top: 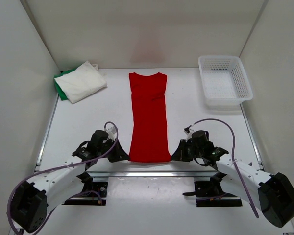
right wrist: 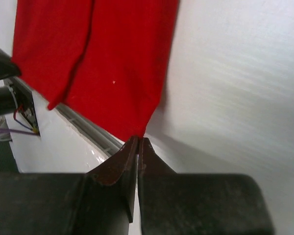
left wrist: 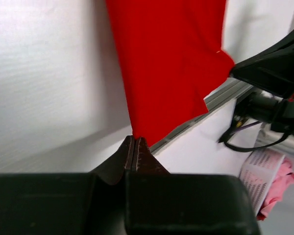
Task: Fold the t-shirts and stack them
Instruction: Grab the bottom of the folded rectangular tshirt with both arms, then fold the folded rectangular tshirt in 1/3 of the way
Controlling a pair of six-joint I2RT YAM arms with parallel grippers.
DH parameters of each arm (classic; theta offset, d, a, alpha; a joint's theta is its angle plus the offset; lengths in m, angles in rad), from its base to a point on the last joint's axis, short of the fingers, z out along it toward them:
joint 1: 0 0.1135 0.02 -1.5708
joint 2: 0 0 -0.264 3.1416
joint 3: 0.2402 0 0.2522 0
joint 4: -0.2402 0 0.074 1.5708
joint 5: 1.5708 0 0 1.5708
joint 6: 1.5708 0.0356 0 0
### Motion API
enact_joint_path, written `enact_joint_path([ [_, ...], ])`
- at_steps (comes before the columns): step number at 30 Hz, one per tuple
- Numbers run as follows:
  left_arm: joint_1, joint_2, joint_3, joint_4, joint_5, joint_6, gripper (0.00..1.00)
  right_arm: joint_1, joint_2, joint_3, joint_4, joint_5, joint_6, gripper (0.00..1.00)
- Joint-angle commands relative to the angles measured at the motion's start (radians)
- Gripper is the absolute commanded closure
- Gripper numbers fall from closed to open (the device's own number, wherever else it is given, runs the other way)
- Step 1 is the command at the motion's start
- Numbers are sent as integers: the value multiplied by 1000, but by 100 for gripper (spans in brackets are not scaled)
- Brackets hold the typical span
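The red t-shirt (top: 148, 117) lies as a long narrow strip in the middle of the table, collar at the far end. My left gripper (top: 126, 157) is shut on its near left corner. In the left wrist view the closed tips (left wrist: 135, 139) pinch the point of the red cloth (left wrist: 171, 63). My right gripper (top: 174, 156) is shut on the near right corner, and the right wrist view shows its tips (right wrist: 139, 139) clamped on the red cloth (right wrist: 103, 58). A folded white t-shirt (top: 81, 82) rests on a green t-shirt (top: 60, 89) at the back left.
A white mesh basket (top: 224, 81) stands at the back right. White walls enclose the table on three sides. A metal rail (top: 152, 172) runs along the near table edge, just under the shirt's hem. Purple cables loop over both arms.
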Motion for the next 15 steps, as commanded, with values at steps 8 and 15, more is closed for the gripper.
enact_joint_path([
  [8,172,335,457,-3,-88,121,100,-227,369,456,-4,43,-264,100],
  [15,211,689,756,24,-195,157,100,-342,684,760,84,31,-299,100],
])
